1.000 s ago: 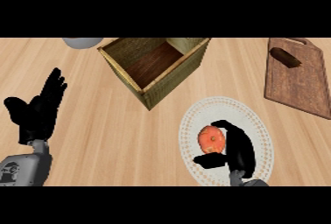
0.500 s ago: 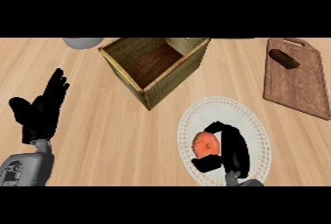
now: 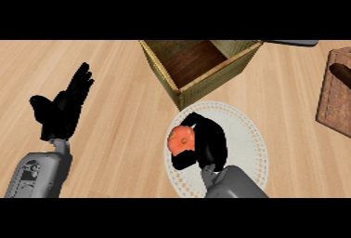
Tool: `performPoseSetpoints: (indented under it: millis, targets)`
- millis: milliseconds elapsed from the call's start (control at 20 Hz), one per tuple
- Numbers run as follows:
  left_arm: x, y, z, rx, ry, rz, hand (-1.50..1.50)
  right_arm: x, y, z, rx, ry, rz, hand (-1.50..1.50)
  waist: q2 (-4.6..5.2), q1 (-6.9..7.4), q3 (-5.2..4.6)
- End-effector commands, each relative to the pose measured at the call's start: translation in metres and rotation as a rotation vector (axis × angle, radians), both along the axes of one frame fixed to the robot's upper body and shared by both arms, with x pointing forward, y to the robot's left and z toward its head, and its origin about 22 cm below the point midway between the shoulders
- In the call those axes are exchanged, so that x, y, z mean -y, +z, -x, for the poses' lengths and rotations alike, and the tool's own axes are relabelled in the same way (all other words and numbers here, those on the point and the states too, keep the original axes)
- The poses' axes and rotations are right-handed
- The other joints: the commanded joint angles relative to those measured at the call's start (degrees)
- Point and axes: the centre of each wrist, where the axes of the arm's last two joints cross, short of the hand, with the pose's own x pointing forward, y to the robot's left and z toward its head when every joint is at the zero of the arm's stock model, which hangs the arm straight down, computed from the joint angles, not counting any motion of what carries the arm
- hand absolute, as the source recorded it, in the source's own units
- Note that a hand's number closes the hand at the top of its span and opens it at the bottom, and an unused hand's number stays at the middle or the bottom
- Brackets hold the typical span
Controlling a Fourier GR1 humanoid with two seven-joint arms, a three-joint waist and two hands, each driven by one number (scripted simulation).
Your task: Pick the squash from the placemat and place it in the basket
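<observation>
Squash (image 3: 182, 138) sits on the round placemat (image 3: 243, 135), with the right hand (image 3: 205, 142) curled around it. It looks small, hard and smooth, so holding its sides seems best

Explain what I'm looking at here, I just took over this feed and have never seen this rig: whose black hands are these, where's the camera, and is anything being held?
The single picture is taken from the robot's head, looking steeply down at a wooden counter. The two grey forearms with black hands coming in from the lower edge are the robot's own. The left hand shows at the left, open with fingers up, resting and holding nothing. The right hand is curled round the orange squash, over the round white placemat. Whether the squash is lifted clear of the placemat cannot be told. Just beyond the placemat stands the square wooden basket, open at the top, with nothing seen inside. At the right edge lies a wooden board with a dark object on it.
</observation>
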Motion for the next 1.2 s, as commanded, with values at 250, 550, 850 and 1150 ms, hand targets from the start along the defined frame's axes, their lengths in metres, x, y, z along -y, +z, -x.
performPoseSetpoints:
  millis: [250, 550, 850, 1150]
  targets:
    - [0.023, 0.002, -0.007, 0.003, -0.068, -0.003, 0.00, -0.042, 0.061, -0.026, 0.325, -0.056, -0.194, 1.50, 0.22, 3.35, 0.24]
    - [0.024, -0.002, -0.009, -0.016, -0.065, -0.003, 0.00, -0.062, 0.112, -0.046, 0.506, -0.109, -0.287, 1.50, -0.35, 3.40, -0.15]
    - [0.026, 0.004, -0.017, -0.020, -0.059, -0.017, 0.00, -0.082, 0.150, -0.068, 0.555, -0.168, -0.217, 1.50, -0.92, 2.46, -0.39]
    - [0.031, -0.001, -0.016, -0.020, -0.052, -0.014, 0.00, -0.088, 0.190, -0.095, 0.619, -0.278, -0.257, 1.50, -0.60, 2.09, -0.40]
